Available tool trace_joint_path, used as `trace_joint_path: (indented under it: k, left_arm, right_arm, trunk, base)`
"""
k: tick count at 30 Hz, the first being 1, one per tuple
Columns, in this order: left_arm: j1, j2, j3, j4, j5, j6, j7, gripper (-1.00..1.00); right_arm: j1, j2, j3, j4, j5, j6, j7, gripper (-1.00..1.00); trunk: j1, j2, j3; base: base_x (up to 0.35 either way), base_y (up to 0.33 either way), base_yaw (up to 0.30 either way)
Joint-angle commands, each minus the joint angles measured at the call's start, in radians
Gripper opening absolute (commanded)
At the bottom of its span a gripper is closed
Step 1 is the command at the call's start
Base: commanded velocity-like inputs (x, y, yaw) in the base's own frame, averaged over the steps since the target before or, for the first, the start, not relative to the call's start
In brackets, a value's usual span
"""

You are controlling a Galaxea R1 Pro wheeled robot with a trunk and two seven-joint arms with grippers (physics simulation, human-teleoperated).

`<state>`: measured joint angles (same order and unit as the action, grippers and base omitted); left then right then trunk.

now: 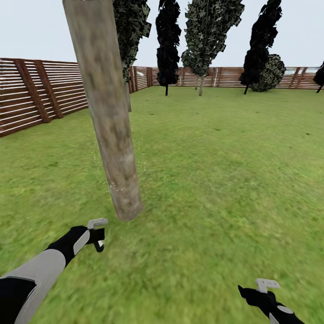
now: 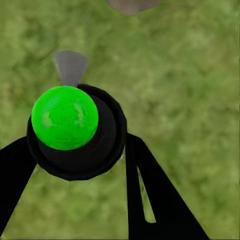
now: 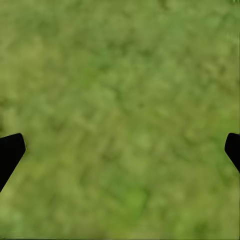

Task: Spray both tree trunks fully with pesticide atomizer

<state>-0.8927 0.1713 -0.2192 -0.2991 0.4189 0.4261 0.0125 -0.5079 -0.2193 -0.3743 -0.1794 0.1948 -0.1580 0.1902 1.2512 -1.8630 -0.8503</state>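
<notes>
Where left tool (image 2: 80, 150) clamps pesticide atomizer (image 2: 75, 132), right tool (image 3: 120, 150) wide apart

two black fingers (image 3: 10, 150) spread wide apart over blurred green lawn (image 3: 120, 100).

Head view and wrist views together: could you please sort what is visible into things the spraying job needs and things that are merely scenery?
Belongs to the job:
- pesticide atomizer, held in the left gripper
- tree trunk, leaning, just ahead of it

Just scenery:
- brown fence
- distant dark trees
- round bush
- right gripper, open over lawn
</notes>
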Motion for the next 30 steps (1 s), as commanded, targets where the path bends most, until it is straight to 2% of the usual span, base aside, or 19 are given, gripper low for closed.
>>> trace_joint_path:
  k: [1, 3, 4, 5, 7, 8, 9, 11, 13, 14, 16, 18, 20, 24, 25, 28, 30]
  left_arm:
    - [0.002, 0.000, 0.000, -0.002, -0.001, -0.009, 0.002, -1.00]
    - [0.003, -0.003, 0.000, -0.034, 0.000, -0.015, 0.003, -1.00]
    - [-0.001, -0.005, -0.001, -0.116, -0.001, 0.003, 0.007, -1.00]
    - [-0.007, -0.006, -0.001, -0.148, -0.002, 0.029, 0.008, -1.00]
    - [-0.045, -0.002, -0.001, -0.194, 0.004, 0.158, 0.003, -1.00]
    - [-0.079, 0.001, 0.000, -0.207, 0.007, 0.199, 0.002, -1.00]
    - [-0.153, 0.003, -0.001, -0.217, 0.008, 0.268, 0.001, -1.00]
    - [-0.249, 0.006, -0.001, -0.220, 0.009, 0.359, 0.000, -1.00]
    - [-0.316, 0.008, -0.001, -0.220, 0.010, 0.436, -0.007, -1.00]
    - [-0.369, 0.011, 0.000, -0.217, 0.005, 0.484, -0.035, -1.00]
    - [-0.426, 0.025, -0.001, -0.213, -0.003, 0.536, -0.065, -1.00]
    - [-0.434, 0.041, -0.003, -0.209, -0.005, 0.552, -0.070, -1.00]
    - [-0.419, 0.059, -0.006, -0.204, -0.006, 0.551, -0.073, -1.00]
    - [-0.367, 0.057, -0.006, -0.204, -0.005, 0.546, -0.074, -1.00]
    - [-0.382, 0.058, -0.003, -0.206, -0.003, 0.553, -0.074, -1.00]
    - [-0.497, 0.060, -0.003, -0.203, -0.002, 0.577, -0.073, -1.00]
    - [-0.546, 0.060, -0.003, -0.202, -0.003, 0.584, -0.072, -1.00]
  right_arm:
    - [0.000, 0.000, 0.000, -0.001, 0.000, 0.000, 0.000, 1.00]
    - [-0.001, -0.001, 0.000, -0.002, 0.000, 0.000, 0.000, 1.00]
    - [0.000, -0.003, 0.000, -0.003, 0.000, 0.000, 0.000, 1.00]
    - [0.000, -0.003, 0.000, -0.003, 0.000, 0.000, 0.000, 1.00]
    - [-0.001, -0.003, 0.000, -0.002, 0.000, 0.000, 0.000, 1.00]
    - [-0.001, -0.003, 0.000, -0.002, 0.000, 0.000, 0.000, 1.00]
    - [-0.001, -0.003, 0.000, -0.002, 0.000, 0.000, 0.000, 1.00]
    - [-0.001, -0.003, 0.000, -0.002, 0.000, 0.000, 0.000, 1.00]
    - [-0.001, -0.003, 0.000, -0.002, 0.000, 0.000, 0.000, 1.00]
    - [-0.001, -0.003, 0.000, -0.002, 0.000, 0.000, 0.000, 1.00]
    - [0.000, -0.003, 0.000, -0.002, 0.000, 0.000, 0.000, 1.00]
    - [-0.001, -0.003, 0.000, -0.002, 0.000, 0.000, -0.001, 1.00]
    - [0.000, -0.003, 0.000, -0.002, 0.000, 0.000, 0.000, 1.00]
    - [0.000, -0.003, 0.000, -0.002, 0.000, 0.000, 0.000, 1.00]
    - [0.000, -0.003, 0.000, -0.002, 0.000, 0.000, 0.000, 1.00]
    - [0.000, -0.003, 0.000, -0.002, 0.000, 0.000, -0.001, 1.00]
    - [0.000, -0.003, 0.000, -0.002, 0.000, 0.000, -0.001, 1.00]
  trunk:
    - [0.000, 0.000, 0.000]
    - [0.000, 0.000, 0.000]
    - [0.000, 0.000, 0.000]
    - [0.000, 0.000, 0.000]
    - [0.000, 0.000, 0.000]
    - [0.000, 0.000, 0.000]
    - [0.000, 0.000, 0.000]
    - [0.000, 0.000, 0.001]
    - [0.000, 0.000, 0.001]
    - [0.000, 0.000, 0.001]
    - [0.000, 0.000, 0.001]
    - [0.000, 0.000, 0.001]
    - [0.000, 0.000, 0.001]
    - [0.000, 0.000, 0.001]
    - [0.000, 0.000, 0.001]
    - [0.000, 0.000, 0.001]
    - [0.000, 0.000, 0.001]
  base:
    - [-0.228, -0.003, 0.262]
    - [-0.125, -0.001, 0.197]
    - [-0.019, 0.000, 0.042]
    - [-0.010, 0.000, 0.021]
    - [-0.003, 0.000, 0.007]
    - [-0.001, 0.000, -0.049]
    - [0.000, 0.000, -0.223]
    - [0.000, 0.000, -0.248]
    - [0.000, 0.000, -0.109]
    - [0.000, 0.000, -0.024]
    - [0.000, 0.000, -0.007]
    - [0.000, 0.000, -0.002]
    - [0.000, 0.000, 0.000]
    - [0.000, 0.000, 0.000]
    - [0.000, 0.000, 0.000]
    - [0.000, 0.000, 0.000]
    - [0.000, 0.000, 0.000]
